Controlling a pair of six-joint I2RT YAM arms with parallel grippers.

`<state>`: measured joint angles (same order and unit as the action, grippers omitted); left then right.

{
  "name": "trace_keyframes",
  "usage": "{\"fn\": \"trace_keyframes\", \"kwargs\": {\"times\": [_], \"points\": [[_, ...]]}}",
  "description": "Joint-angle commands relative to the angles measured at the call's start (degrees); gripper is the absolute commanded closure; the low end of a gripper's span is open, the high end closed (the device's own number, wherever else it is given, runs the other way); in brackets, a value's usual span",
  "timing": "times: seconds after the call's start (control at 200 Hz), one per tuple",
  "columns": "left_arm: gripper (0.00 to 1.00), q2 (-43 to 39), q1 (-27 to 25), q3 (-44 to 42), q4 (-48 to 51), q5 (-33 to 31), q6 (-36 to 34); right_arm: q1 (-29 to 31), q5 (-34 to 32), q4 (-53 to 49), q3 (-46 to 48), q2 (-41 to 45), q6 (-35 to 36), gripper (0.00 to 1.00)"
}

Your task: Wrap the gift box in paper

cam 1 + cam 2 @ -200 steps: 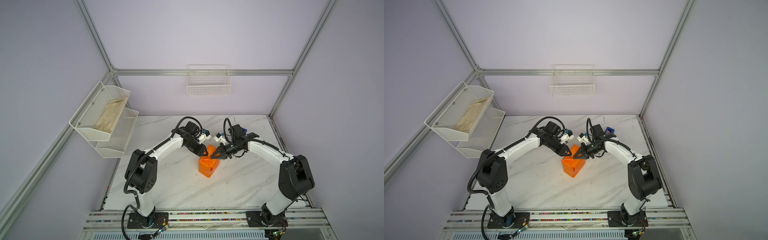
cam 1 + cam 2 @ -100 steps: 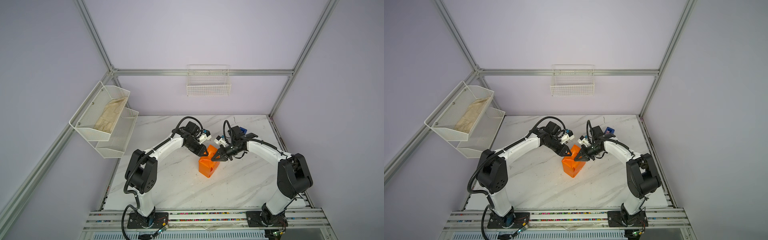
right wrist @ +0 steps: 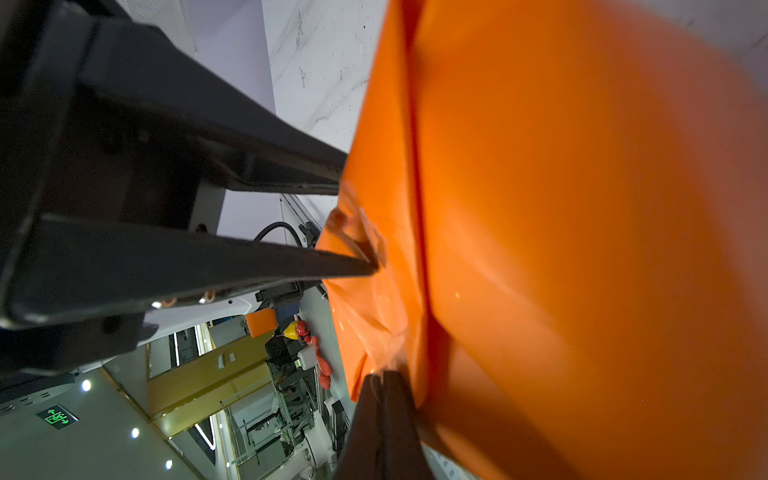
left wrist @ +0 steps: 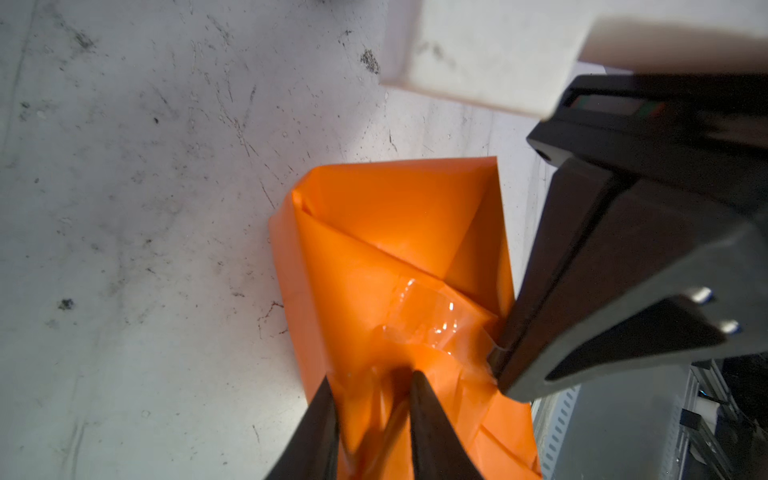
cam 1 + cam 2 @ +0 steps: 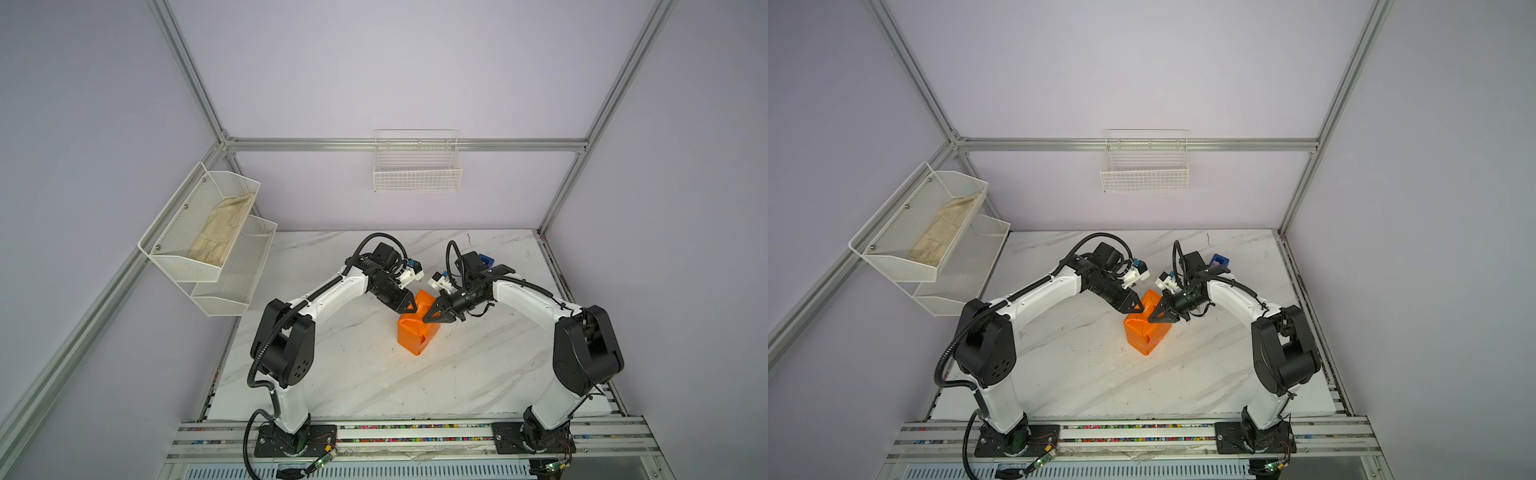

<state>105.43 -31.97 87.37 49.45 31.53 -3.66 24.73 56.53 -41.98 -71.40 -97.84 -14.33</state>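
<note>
Paper (image 5: 417, 332): I see it wrapped into an orange parcel mid-table, box hidden | left gripper (image 4: 374, 419): jaws slightly parted astride a paper fold | right gripper (image 3: 380, 399): jaws closed, tips against taped seam (image 4: 424, 316).

I see my right tool (image 5: 424, 320), jaws pressed together, still has its tip on the orange paper-wrapped parcel's top, close to my left tool (image 5: 412, 308). My left tool's jaws have spread slightly around the raised orange fold (image 4: 376, 409) between them.
</note>
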Motion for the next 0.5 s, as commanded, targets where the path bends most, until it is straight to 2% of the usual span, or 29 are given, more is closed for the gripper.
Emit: {"fn": "trace_keyframes", "kwargs": {"times": [0.0, 0.205, 0.495], "points": [[0.66, -1.01, -0.81, 4.19, 4.31, -1.82, 2.80, 0.46, -3.62, -4.81, 0.45, -1.91, 1.79, 1.00], [0.55, -2.69, -0.62, 6.47, 0.52, 1.85, 10.14, 0.41, -4.14, -4.83, 0.84, -2.00, 1.85, 1.00], [0.48, -2.16, -0.21, 6.85, -1.87, 2.85, 12.84, 0.41, -4.48, -4.79, 1.03, -1.87, 1.79, 1.00]]}}
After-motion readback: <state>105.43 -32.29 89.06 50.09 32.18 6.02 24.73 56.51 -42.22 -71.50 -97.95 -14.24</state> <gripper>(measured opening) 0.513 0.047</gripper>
